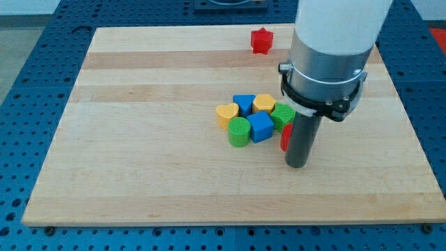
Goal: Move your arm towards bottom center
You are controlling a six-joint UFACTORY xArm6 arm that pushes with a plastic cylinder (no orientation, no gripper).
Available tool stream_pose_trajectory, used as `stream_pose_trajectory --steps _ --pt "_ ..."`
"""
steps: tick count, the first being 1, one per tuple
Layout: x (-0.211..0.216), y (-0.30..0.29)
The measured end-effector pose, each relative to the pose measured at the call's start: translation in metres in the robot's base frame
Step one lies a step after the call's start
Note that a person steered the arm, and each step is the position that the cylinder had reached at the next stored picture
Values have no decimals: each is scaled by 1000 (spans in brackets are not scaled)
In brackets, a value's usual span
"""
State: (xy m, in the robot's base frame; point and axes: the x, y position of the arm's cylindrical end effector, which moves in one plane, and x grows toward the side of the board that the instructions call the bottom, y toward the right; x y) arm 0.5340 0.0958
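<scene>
My tip (297, 164) rests on the wooden board (139, 153), right of centre and just right of a cluster of blocks. The cluster holds a yellow heart (226, 113), a blue triangle-like block (244, 104), a yellow hexagon-like block (264, 104), a green star (283, 115), a green cylinder (238, 132) and a blue cube (260, 127). A red block (285, 137) touches the rod's left side and is mostly hidden by it. A red star (260, 40) sits alone near the view's top.
The arm's wide grey and white body (327, 56) hangs over the board's upper right and hides part of it. Blue perforated table (28, 84) surrounds the board.
</scene>
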Motion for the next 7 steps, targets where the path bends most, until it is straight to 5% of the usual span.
stream_pose_trajectory --steps 7 --pt "36 -13"
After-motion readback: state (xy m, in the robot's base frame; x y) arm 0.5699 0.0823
